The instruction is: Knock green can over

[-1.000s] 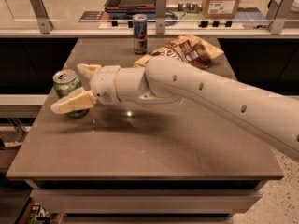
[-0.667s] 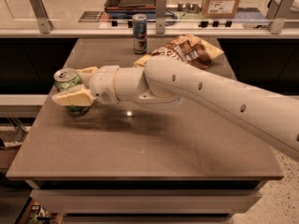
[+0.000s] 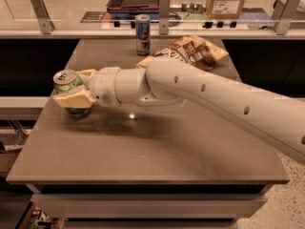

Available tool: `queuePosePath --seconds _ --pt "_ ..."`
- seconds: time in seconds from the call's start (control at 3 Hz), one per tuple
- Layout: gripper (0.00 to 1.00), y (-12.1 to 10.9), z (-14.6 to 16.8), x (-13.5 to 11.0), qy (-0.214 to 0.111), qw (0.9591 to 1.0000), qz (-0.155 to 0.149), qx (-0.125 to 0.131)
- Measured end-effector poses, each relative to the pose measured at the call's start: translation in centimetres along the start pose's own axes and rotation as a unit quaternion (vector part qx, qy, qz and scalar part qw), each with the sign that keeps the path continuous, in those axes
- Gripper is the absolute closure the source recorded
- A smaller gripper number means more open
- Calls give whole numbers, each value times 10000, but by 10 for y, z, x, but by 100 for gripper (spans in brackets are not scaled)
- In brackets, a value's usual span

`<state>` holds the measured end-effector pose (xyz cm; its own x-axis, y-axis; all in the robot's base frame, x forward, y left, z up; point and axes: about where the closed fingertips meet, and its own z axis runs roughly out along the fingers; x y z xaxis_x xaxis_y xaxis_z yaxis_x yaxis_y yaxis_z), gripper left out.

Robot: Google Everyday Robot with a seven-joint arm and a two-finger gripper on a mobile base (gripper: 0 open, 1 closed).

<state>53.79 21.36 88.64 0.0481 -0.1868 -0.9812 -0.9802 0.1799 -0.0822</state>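
One smooth cream gripper (image 3: 70, 88) at the cylindrical green can (image 3: 65, 78)

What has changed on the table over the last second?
The gripper slid slightly left against the green can. The green can has barely shifted: it stands near the left edge of the table, not knocked over. The blue-and-silver can and the chip bag stayed put.

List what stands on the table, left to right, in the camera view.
Green can, with the gripper right at it → blue-and-silver can → brown snack bag.
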Motion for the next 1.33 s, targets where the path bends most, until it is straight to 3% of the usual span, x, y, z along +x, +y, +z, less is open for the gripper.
queuePosePath --seconds 0.33,0.67,1.33 --pt "100 2 1 -1 -3 10000 -9 -17" --pt "100 -1 -6 -2 57 10000 30 8" --pt "100 -23 -56 -5 646 9970 204 362"
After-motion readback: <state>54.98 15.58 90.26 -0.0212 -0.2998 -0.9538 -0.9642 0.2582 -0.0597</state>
